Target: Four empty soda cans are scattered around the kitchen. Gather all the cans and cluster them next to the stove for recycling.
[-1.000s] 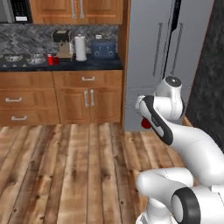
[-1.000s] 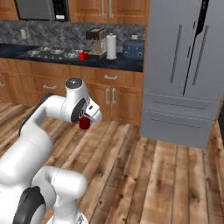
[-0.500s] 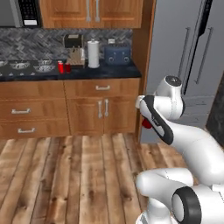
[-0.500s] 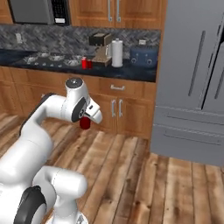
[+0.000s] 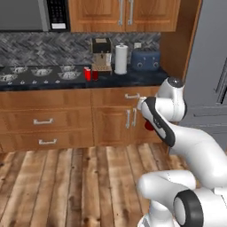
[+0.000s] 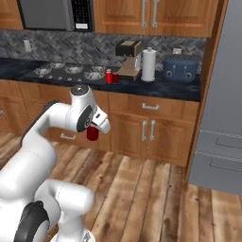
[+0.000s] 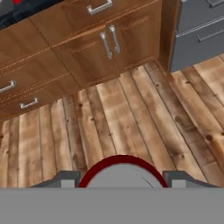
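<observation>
Over the wood floor, short of the cabinets, gripper (image 7: 121, 183) pinched a soda can (image 6: 92, 133) upright between its fingers; stove (image 5: 40, 76) lay ahead and leftward on the counter, two cans (image 5: 91, 73) standing just beside its right edge

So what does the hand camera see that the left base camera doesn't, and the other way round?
Hand view: the silvery-grey top of the red soda can, seen from above, clamped in the gripper between its dark finger tips.
Left base view: the black glass stove, two more red cans standing beside it, the white paper-towel roll and the blue toaster.
Both: the brown wooden cabinets, the plank floor, and the held can, a red sliver behind the arm from the base.
</observation>
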